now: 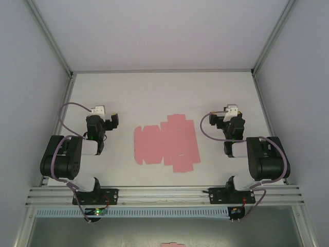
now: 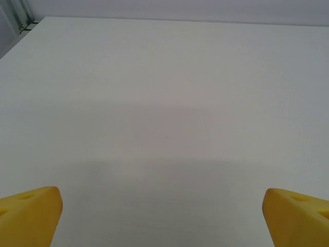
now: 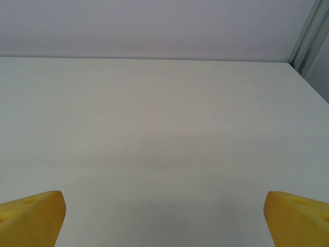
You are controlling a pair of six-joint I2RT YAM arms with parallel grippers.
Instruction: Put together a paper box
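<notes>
The paper box (image 1: 167,144) is a flat pink die-cut sheet with many flaps, lying unfolded in the middle of the white table. My left gripper (image 1: 109,122) rests well to the left of it, apart from the sheet. My right gripper (image 1: 220,117) sits to the right of it, also apart. In each wrist view the yellow fingertips (image 2: 31,213) (image 3: 32,216) stand wide apart at the frame's lower corners, open over bare table with nothing between them.
The white table (image 1: 154,92) is fenced by metal frame posts at its back corners and grey walls on three sides. A metal rail (image 1: 164,194) runs along the near edge by the arm bases. A tiny pink fragment (image 1: 172,244) lies below the table edge.
</notes>
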